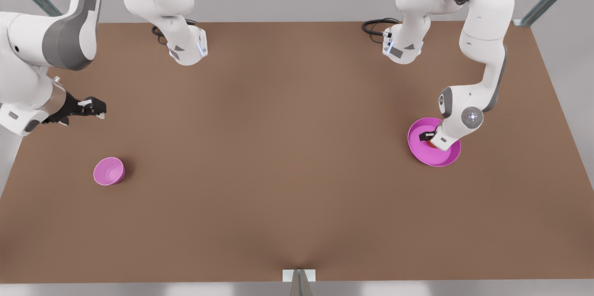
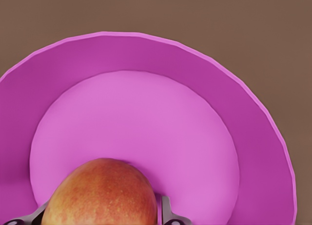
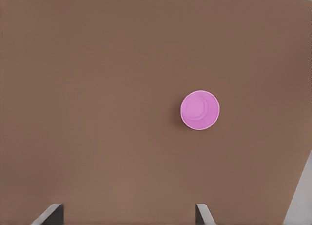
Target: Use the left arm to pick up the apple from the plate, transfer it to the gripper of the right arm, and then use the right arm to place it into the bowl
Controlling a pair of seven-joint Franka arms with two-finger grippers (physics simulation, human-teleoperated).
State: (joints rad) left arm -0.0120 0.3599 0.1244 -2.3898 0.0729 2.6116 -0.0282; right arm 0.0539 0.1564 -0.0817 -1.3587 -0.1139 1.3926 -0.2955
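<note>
On the brown bench [image 1: 278, 170], the pink plate [image 1: 424, 154] carries the apple [image 2: 100, 193]. The left pincer [image 1: 429, 137] is down on the plate, clenched around the apple. Well apart from the plate, beside the bowl [image 1: 109, 171], the right pincer [image 1: 95, 106] hovers released.

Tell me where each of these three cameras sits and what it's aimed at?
Front view: high above the table, looking down on both arms, plate and bowl.
Left wrist view: on the left gripper, facing the plate; fingers flank the apple.
Right wrist view: on the right gripper, facing down at the bowl, shared with the front view.
</note>
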